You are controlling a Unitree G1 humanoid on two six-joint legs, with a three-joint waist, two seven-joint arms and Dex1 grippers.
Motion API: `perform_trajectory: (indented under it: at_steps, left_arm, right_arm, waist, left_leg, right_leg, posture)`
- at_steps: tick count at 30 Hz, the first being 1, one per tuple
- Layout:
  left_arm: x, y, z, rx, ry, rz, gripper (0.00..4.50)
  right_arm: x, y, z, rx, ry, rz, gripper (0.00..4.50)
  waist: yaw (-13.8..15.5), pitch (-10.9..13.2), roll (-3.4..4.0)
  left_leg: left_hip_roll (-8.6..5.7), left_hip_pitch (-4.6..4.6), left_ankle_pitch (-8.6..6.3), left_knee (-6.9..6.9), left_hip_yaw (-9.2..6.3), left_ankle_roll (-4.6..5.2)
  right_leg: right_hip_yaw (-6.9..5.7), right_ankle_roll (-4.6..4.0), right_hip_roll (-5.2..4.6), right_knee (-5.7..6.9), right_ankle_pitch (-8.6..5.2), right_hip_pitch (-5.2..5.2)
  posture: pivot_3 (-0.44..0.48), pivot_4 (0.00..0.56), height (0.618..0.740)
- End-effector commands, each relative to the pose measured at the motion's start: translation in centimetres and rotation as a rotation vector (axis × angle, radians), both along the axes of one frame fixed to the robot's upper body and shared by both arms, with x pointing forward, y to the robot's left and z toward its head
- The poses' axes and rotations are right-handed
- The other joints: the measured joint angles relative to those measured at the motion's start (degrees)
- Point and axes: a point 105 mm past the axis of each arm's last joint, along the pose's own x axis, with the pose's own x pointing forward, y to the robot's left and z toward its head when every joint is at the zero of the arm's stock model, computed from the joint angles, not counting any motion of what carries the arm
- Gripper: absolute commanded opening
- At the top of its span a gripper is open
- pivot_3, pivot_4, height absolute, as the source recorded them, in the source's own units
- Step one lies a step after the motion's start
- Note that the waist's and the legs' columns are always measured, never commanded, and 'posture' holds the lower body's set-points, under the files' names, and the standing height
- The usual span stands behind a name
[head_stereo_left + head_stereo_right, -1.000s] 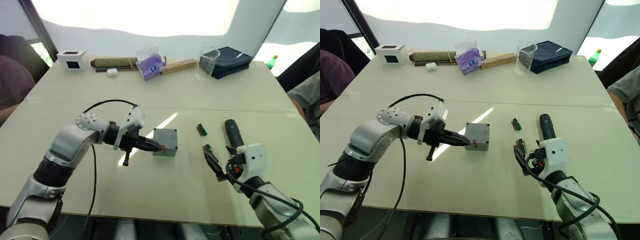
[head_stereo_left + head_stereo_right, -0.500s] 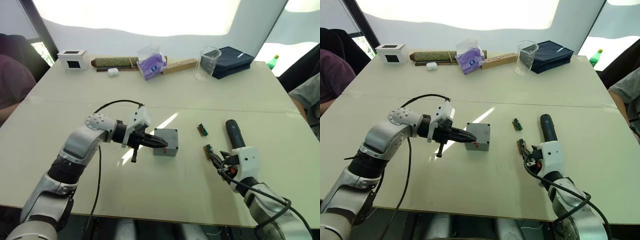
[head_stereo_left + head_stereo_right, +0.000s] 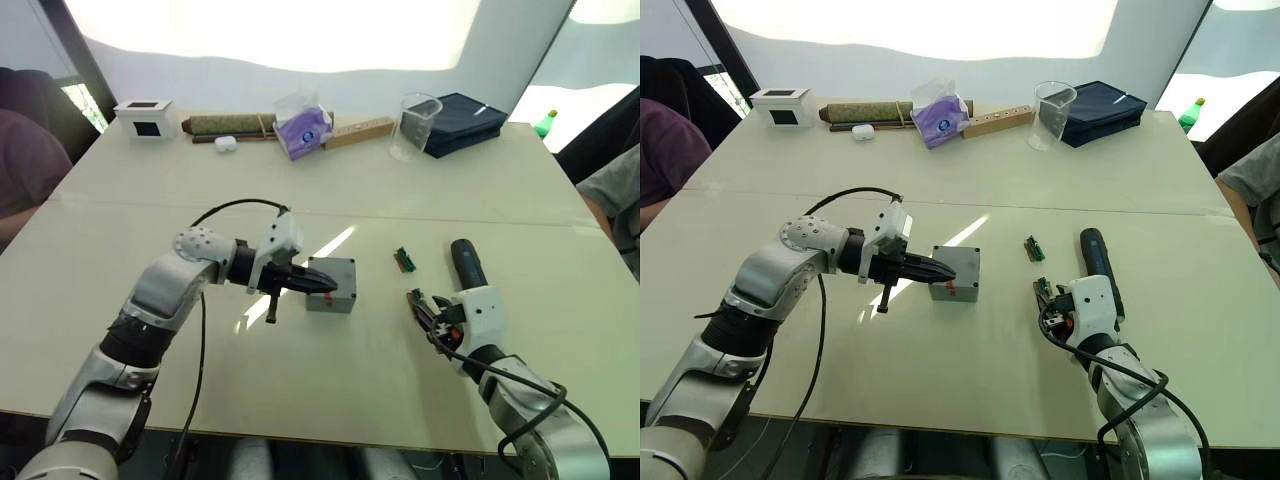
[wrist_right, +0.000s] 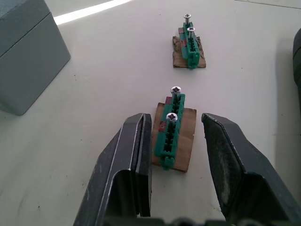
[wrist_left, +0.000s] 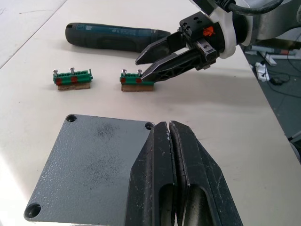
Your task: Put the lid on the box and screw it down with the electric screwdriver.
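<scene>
My right pincer (image 4: 173, 141) is low over the table (image 3: 330, 390), fingers apart, straddling a green screw holder (image 4: 170, 136) on its brown pad without touching it. A second holder (image 4: 189, 42) lies just beyond. The electric screwdriver (image 3: 464, 266) lies beside my right wrist. My left pincer (image 5: 170, 141), fingers pressed together, holds its tips above the lid (image 5: 89, 165), which sits on top of the box (image 3: 330, 285) at mid-table. Along the far edge: white cube (image 3: 144, 117), clear cup (image 3: 417, 122), dark blue case (image 3: 460, 120).
</scene>
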Motion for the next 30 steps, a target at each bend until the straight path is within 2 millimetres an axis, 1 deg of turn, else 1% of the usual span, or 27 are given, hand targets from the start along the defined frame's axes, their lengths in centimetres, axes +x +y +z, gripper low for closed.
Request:
perform_trajectory:
  at_steps: [1,5,8,9,11,16,18,20,22,24,28,30]
  left_arm:
    - [-0.3,-0.3,0.5,-0.017,-0.032,-0.013,0.0]
    - [-0.2,-0.3,0.5,-0.018,-0.036,-0.004,0.0]
    - [-0.3,-0.3,0.4,-0.02,-0.034,-0.004,0.0]
    - [-0.2,-0.3,0.4,-0.02,-0.035,-0.002,0.0]
    - [-0.1,-0.3,0.5,-0.02,-0.035,0.002,0.0]
    - [-0.1,-0.2,0.4,-0.022,-0.034,0.01,0.0]
    - [0.0,-0.2,0.4,-0.024,-0.035,0.015,0.0]
    - [0.0,-0.2,0.4,-0.026,-0.035,0.017,0.0]
    - [0.1,-0.1,0.5,-0.028,-0.034,0.022,0.0]
    - [0.2,-0.1,0.5,-0.029,-0.034,0.025,0.0]
    - [0.6,0.1,0.6,-0.039,-0.032,0.038,0.0]
    - [1.0,0.2,0.9,-0.054,-0.028,0.051,0.0]
  right_arm:
    - [0.2,-0.1,0.7,-0.017,-0.04,0.003,1.94]
    - [0.6,0.0,0.7,-0.02,-0.043,0.005,1.94]
    - [0.8,0.1,0.8,-0.022,-0.051,0.011,1.18]
    - [0.9,0.1,0.8,-0.024,-0.054,0.01,0.72]
    - [1.0,0.0,0.8,-0.029,-0.054,0.007,0.02]
    - [0.9,0.0,0.6,-0.039,-0.045,0.013,0.02]
    - [0.9,-0.1,0.8,-0.044,-0.052,0.013,0.02]
    - [0.9,-0.3,1.4,-0.046,-0.072,0.009,0.02]
    - [0.8,-0.5,2.6,-0.056,-0.114,0.011,0.02]
    - [0.7,-0.6,3.0,-0.058,-0.13,0.015,0.02]
    - [0.1,-0.2,4.1,-0.067,-0.153,0.059,0.02]
    - [0.0,0.0,5.0,-0.057,-0.177,0.072,0.02]
  waist:
    - [0.0,0.0,0.0]
    - [0.0,0.0,0.0]
    - [0.0,0.0,0.0]
    - [0.02,0.0,0.0]
    - [0.01,0.0,0.0]
    - [0.01,0.0,0.0]
    - [0.01,0.0,0.0]
    - [0.01,0.0,0.0]
    - [0.03,0.0,0.0]
    - [0.05,0.0,0.0]
    - [0.0,0.0,0.0]
    - [0.01,0.0,0.0]
  left_leg:
    - [0.0,0.0,0.0,0.0,0.0,0.0]
    - [0.0,0.0,0.0,0.01,0.0,0.0]
    - [0.0,0.0,0.0,0.02,0.0,0.0]
    - [0.0,0.0,0.0,0.01,0.0,0.0]
    - [0.0,0.0,0.0,0.01,-0.01,0.0]
    - [0.0,0.0,0.0,0.02,0.0,0.0]
    - [0.0,0.0,0.0,0.02,0.0,0.0]
    - [0.0,0.0,0.0,0.02,-0.01,0.0]
    - [0.0,0.0,0.0,0.02,-0.01,0.0]
    - [0.0,0.0,0.0,0.02,0.0,0.0]
    - [0.0,0.0,0.0,0.02,0.0,0.0]
    - [0.0,0.01,0.0,0.02,-0.01,0.0]
  right_leg:
    - [0.0,0.0,0.0,0.0,0.0,0.0]
    - [0.0,0.0,0.0,0.0,0.0,0.01]
    - [0.0,0.0,0.0,0.0,0.0,0.01]
    - [0.0,0.0,0.0,0.01,0.0,0.0]
    - [-0.01,0.0,0.0,0.01,0.0,0.0]
    - [-0.01,0.0,0.0,0.01,0.0,0.01]
    - [-0.01,0.0,0.0,0.01,0.0,0.01]
    - [-0.01,0.0,0.0,0.01,0.0,0.01]
    - [-0.01,0.0,0.0,0.01,0.0,0.01]
    - [-0.01,0.0,0.0,0.01,0.0,0.01]
    - [-0.01,0.01,0.0,0.02,0.0,0.01]
    - [-0.01,0.0,0.0,0.02,0.0,0.01]
  posture:
    - [0.0,0.15,0.739]
    - [0.0,0.15,0.739]
    - [0.0,0.15,0.739]
    - [0.0,0.15,0.739]
    - [0.0,0.15,0.739]
    - [0.0,0.15,0.739]
    - [0.0,0.15,0.739]
    - [0.0,0.15,0.739]
    - [0.0,0.15,0.739]
    - [0.0,0.15,0.739]
    - [0.0,0.15,0.739]
    - [0.0,0.15,0.739]
